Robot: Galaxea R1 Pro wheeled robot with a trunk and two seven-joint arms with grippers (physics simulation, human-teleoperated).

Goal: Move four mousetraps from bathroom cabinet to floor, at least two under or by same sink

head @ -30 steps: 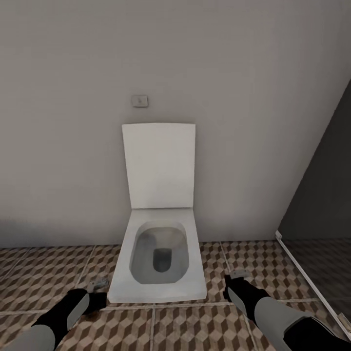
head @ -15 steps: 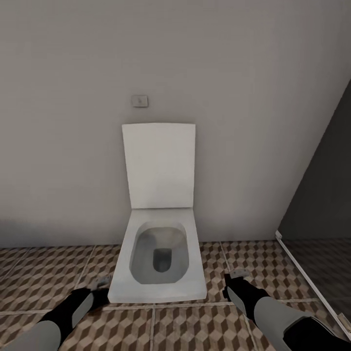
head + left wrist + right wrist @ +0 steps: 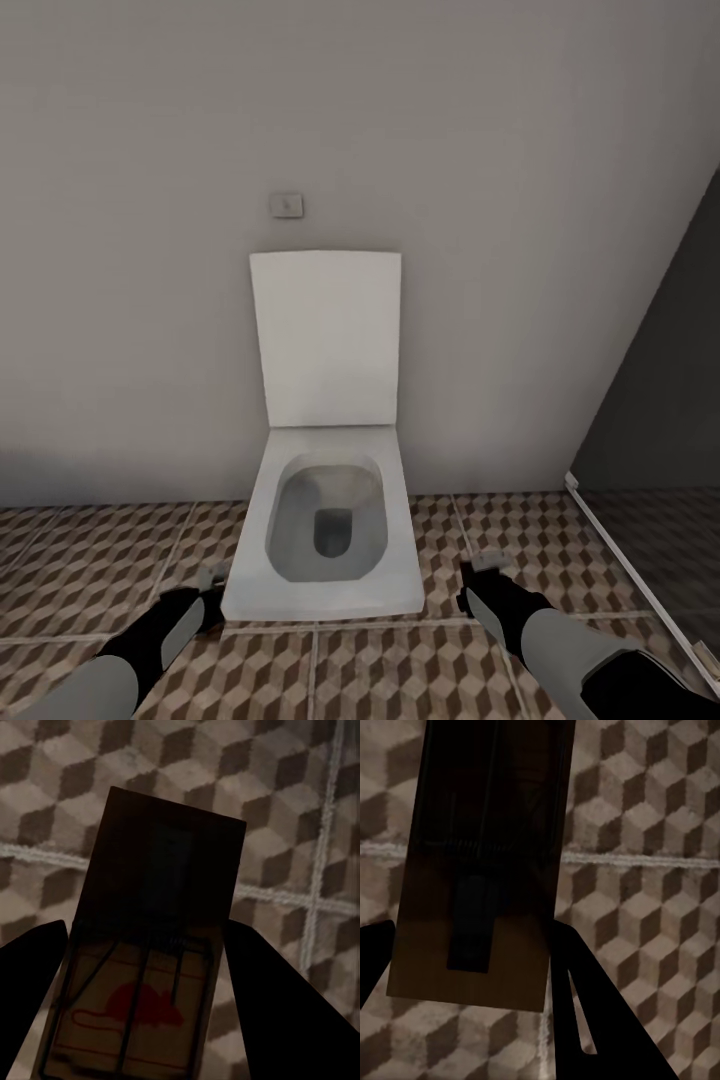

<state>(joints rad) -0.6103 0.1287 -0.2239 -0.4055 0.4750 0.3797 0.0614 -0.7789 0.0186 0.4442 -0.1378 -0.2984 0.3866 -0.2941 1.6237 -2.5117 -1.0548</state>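
both tools low over bathroom floor, flanking toilet. left tool and right tool each clamp mousetrap lengthwise; no sink around.

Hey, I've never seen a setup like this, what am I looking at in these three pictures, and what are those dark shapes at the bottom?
These are simulator renders from a wheeled robot with two arms. The big picture comes from a camera on its head, looking down at a white toilet with its lid up, against a grey wall, on the bathroom floor of cube-patterned tiles. The dark shapes at the bottom are its arms, ending in the left gripper and the right gripper.

The other two pictures come from cameras near each gripper, looking along its two fingers. The left one shows a mousetrap, a flat wooden board with wire parts and a red mouse print, between the fingers. The right one shows another mousetrap likewise. Both seem gripped above the tiles.
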